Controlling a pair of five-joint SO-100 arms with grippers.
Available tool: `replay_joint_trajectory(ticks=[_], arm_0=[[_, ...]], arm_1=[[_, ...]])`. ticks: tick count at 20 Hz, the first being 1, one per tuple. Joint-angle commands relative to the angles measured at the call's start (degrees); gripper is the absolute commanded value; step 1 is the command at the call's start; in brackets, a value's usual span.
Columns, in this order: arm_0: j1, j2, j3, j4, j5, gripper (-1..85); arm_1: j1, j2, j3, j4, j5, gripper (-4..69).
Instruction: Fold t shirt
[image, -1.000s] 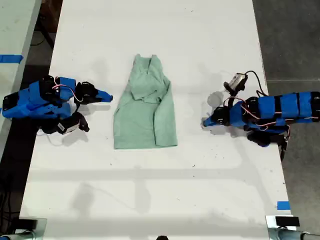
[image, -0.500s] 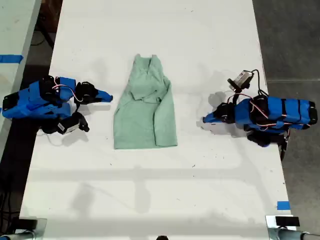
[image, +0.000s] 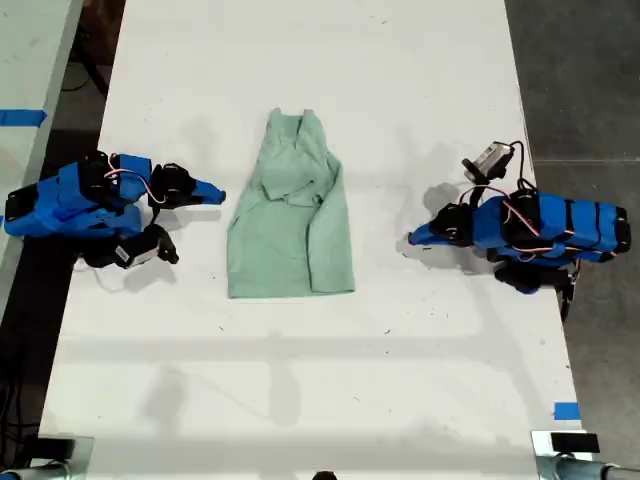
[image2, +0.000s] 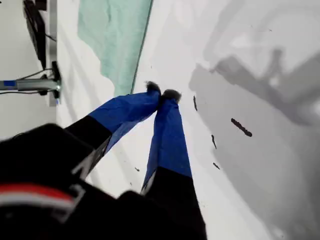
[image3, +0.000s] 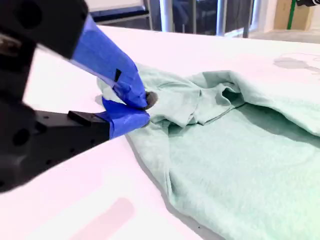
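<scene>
The pale mint-green t shirt (image: 290, 230) lies folded into a broad, mostly flat, tapering panel at the table's middle, collar end toward the far side. My first gripper (image: 412, 238) rests low at the exterior view's right, a gap of bare table away from the shirt's edge. In the first wrist view its blue fingers meet at the tips (image2: 162, 93), shut and empty, with the t shirt (image2: 120, 35) beyond them. My second gripper (image: 218, 192) sits at the exterior view's left, close beside the shirt's upper part. Its jaws (image3: 144, 109) are shut right at the edge of the t shirt (image3: 240, 150), gripping no cloth.
The white table (image: 320, 380) runs the length of the exterior view, with dark floor on both sides. A metal stand (image: 565, 445) and blue tape (image: 566, 410) sit at the exterior view's near right corner. Small dark marks (image2: 241, 127) dot the table near my first gripper.
The first arm has drawn back a little toward the exterior view's right and folded up, its wrist camera shifting with it. The second arm and the t shirt have not moved.
</scene>
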Motion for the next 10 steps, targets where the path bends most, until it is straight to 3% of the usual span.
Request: replay_joint_trajectory(ticks=[1, 10], arm_0=[[0.88, 0.53, -0.09, -0.53, 0.70, -0.1], [0.88, 0.53, -0.09, -0.53, 0.62, -0.1]], arm_1=[[0.79, 0.88, 3.16, 0.70, 1.14, 2.1], [1.67, 0.88, 3.16, 1.49, 2.55, 2.1]])
